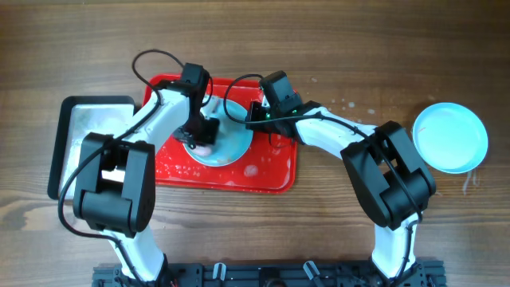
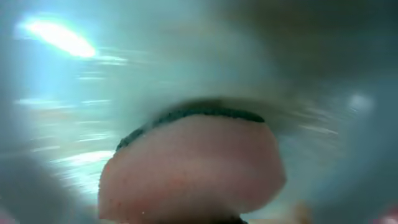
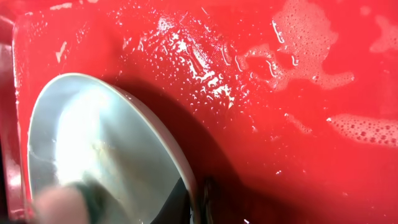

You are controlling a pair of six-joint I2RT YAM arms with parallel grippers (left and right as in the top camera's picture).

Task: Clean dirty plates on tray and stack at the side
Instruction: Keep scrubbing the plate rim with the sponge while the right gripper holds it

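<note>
A pale mint-blue plate (image 1: 233,145) lies on the wet red tray (image 1: 275,171). My left gripper (image 1: 199,131) is over its left part, shut on a pink sponge (image 2: 193,171) with a dark scouring edge that presses against the plate's surface (image 2: 68,87); its fingers are hidden in the left wrist view. My right gripper (image 1: 260,114) is shut on the plate's right rim. In the right wrist view the plate (image 3: 93,137) is tilted up off the tray (image 3: 261,112), with my right gripper (image 3: 194,198) holding its rim, one finger on each side. Another plate (image 1: 450,137) sits on the table at far right.
A black-rimmed silvery metal pan (image 1: 80,131) stands left of the tray, touching it. Soap foam (image 3: 305,37) and water drops cover the tray floor. Small wet spots lie on the wooden table between the tray and the far-right plate.
</note>
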